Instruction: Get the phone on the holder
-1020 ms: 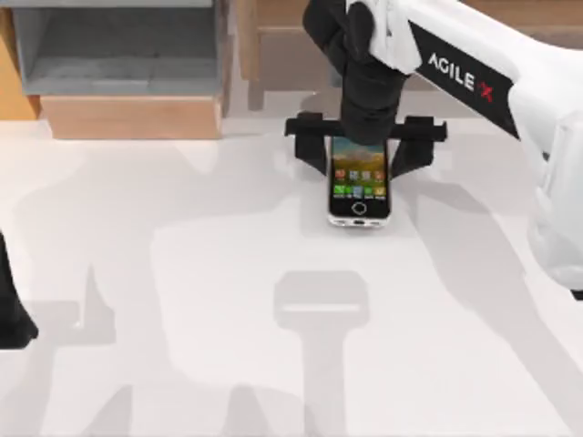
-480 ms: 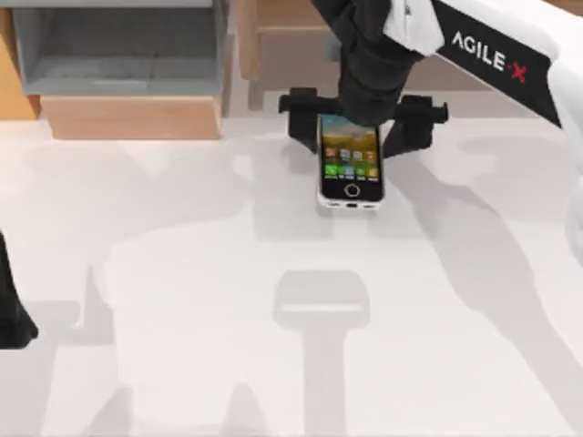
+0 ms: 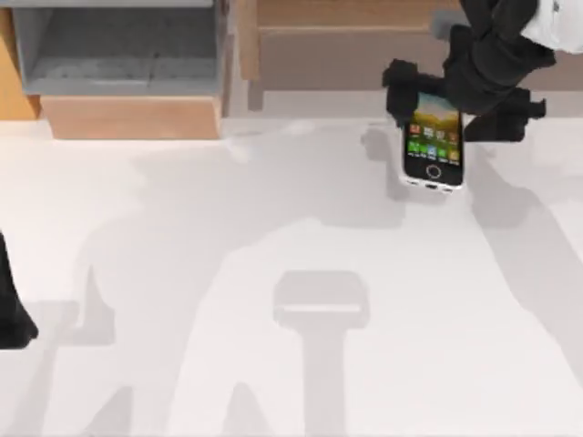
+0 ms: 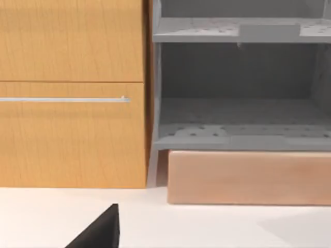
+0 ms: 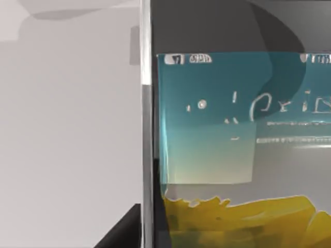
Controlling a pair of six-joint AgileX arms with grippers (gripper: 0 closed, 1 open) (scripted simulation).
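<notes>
Our right gripper (image 3: 460, 107): fingers clamped on phone (image 3: 433, 144) edges, far right of table (image 3: 182, 273). Our left gripper (image 3: 11, 314): parked left edge, finger state indiscernible.

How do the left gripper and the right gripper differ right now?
The right gripper is at the table's far right side, shut on the phone; the left gripper sits parked at the table's left edge, holding nothing. The right gripper is at work, the left gripper idle. Both are black.
</notes>
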